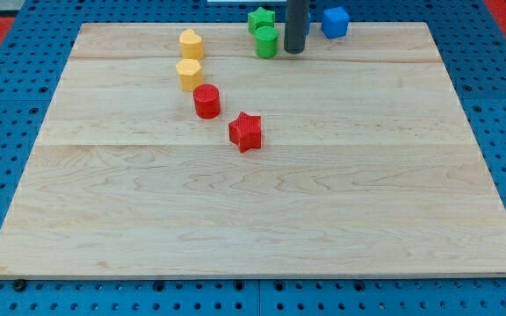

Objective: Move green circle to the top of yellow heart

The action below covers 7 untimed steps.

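Note:
The green circle [266,41] stands near the board's top edge, just below the green star [261,18]. My tip [294,50] rests on the board just right of the green circle, almost touching it. The yellow heart [191,43] lies well to the left of the green circle, near the top edge. A yellow hexagon [189,74] sits just below the heart.
A red circle [206,101] and a red star [246,132] lie in a diagonal below the yellow hexagon. A blue cube [335,22] sits at the top edge, right of my tip. The wooden board [253,219] lies on a blue pegboard.

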Tool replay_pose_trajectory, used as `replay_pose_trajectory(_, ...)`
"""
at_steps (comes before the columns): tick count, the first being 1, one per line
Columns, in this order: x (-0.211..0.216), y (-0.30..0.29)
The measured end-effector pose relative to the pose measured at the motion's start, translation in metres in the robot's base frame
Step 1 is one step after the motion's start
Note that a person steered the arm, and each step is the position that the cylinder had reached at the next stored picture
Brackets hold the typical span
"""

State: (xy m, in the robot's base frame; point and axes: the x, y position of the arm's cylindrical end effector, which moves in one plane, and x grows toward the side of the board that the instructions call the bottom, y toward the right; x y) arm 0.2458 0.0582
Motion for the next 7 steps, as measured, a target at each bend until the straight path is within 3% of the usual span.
replay_pose_trajectory(2, -0.021, -0.070)
replay_pose_trajectory(4, 0.000, -0.073)
replay_pose_trajectory(7, -0.017, -0.142)
